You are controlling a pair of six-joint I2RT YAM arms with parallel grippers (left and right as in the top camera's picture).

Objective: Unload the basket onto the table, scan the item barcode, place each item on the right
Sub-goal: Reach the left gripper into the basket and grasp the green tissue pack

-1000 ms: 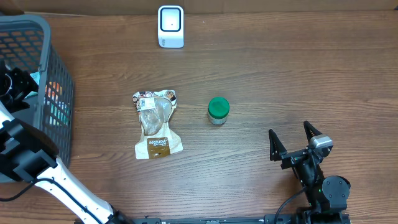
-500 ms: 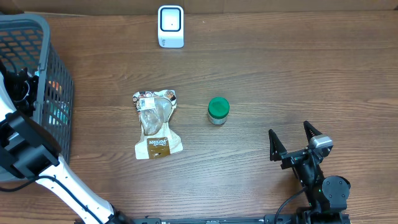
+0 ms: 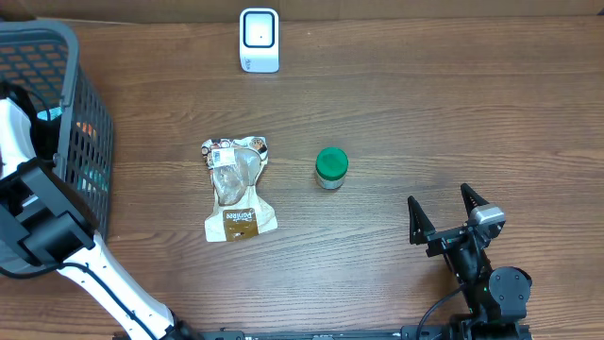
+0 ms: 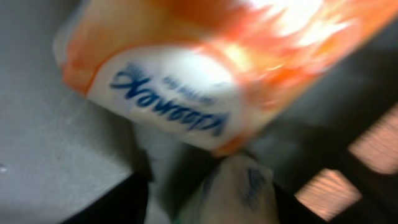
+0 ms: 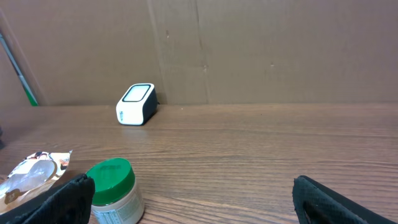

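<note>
My left arm [image 3: 17,132] reaches down into the grey basket [image 3: 66,57] at the table's left edge; its gripper is hidden from overhead. In the blurred left wrist view, an orange and white packet [image 4: 205,68] with blue lettering fills the top. Below it a pale rounded item [image 4: 249,180] sits between the dark jaws of my left gripper [image 4: 208,199]; whether they touch it is unclear. The white barcode scanner [image 3: 259,40] [image 5: 135,104] stands at the far edge. My right gripper [image 3: 451,212] [image 5: 199,205] rests open and holding nothing near the front right.
A jar with a green lid [image 3: 331,167] [image 5: 115,190] stands mid-table. A clear and brown pouch [image 3: 236,187] [image 5: 31,174] lies flat to its left. A cardboard wall [image 5: 249,50] backs the table behind the scanner. The basket holds several coloured items.
My left arm has pushed deeper into the basket, its gripper dropping out of the overhead view. The right arm, jar, pouch and scanner have not moved.
</note>
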